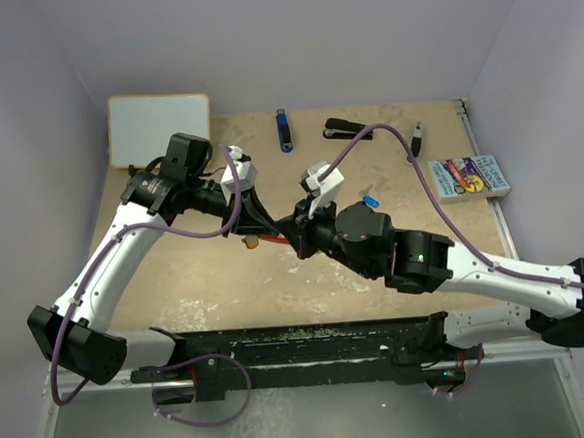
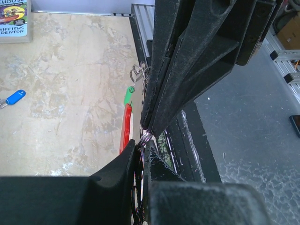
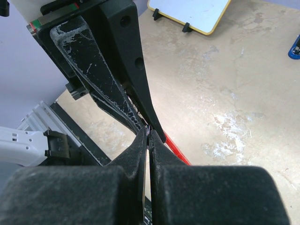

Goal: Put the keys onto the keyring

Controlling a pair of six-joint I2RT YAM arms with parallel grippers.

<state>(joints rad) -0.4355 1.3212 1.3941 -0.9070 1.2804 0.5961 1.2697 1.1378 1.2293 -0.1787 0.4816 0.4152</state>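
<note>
My left gripper [image 1: 262, 221] and right gripper [image 1: 295, 229] meet tip to tip above the table's middle. Both are shut on the keyring's silvery metal ring [image 2: 145, 137], which is pinched between them. The red crescent clip [image 2: 125, 127] hangs beside the ring, with a green tag [image 2: 128, 95] and silver key loops [image 2: 138, 72] above it. The clip also shows in the right wrist view [image 3: 178, 150] and in the top view [image 1: 274, 242], next to an orange tag [image 1: 251, 244]. One key with a blue tag [image 1: 371, 200] lies apart on the table, right of the grippers.
A white board [image 1: 159, 128] stands at the back left. A blue-and-black stick [image 1: 283, 131], a black stapler [image 1: 348, 129] and a small dark object [image 1: 418, 138] lie along the back. A book [image 1: 469, 178] lies at the right. A black rail [image 1: 311, 343] runs along the near edge.
</note>
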